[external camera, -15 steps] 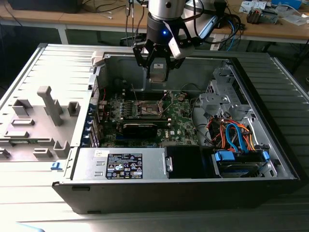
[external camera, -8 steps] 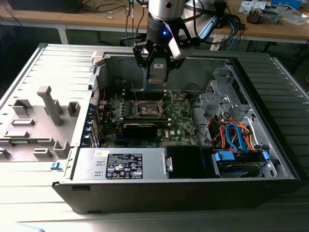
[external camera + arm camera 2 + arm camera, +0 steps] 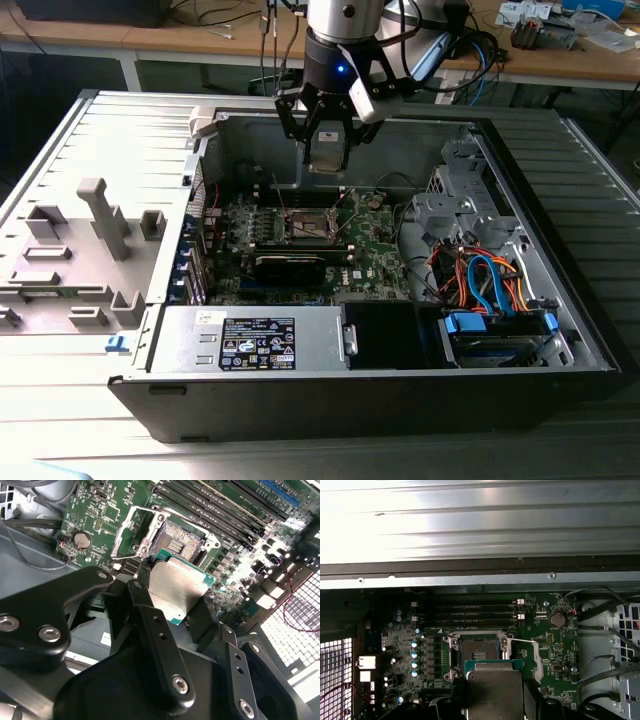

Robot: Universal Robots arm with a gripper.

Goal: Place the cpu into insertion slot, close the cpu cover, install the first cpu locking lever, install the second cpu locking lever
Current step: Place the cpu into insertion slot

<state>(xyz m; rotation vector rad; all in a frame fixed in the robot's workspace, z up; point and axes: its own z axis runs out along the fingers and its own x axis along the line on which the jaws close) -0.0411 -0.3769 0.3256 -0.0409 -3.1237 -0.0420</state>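
Fingers [image 3: 140, 595] of your gripper [image 3: 175, 605] pinch the cpu [image 3: 177, 582] by two opposite edges in the second wrist view, holding it above the bare insertion slot [image 3: 178, 540], with the cpu cover [image 3: 131, 535] raised beside it. In the first wrist view, the cpu [image 3: 492, 692] hangs just short of the slot [image 3: 477, 655]. In the exterior view, your gripper [image 3: 328, 165] hovers over the green motherboard [image 3: 375, 250].

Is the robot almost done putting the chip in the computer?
Not yet. Nothing looks finished. The black gripper holds the flat square silvery chip above the dark square socket, which is empty. The thin silver cover frame is open. Seating the chip, closing the cover and both levers are left.
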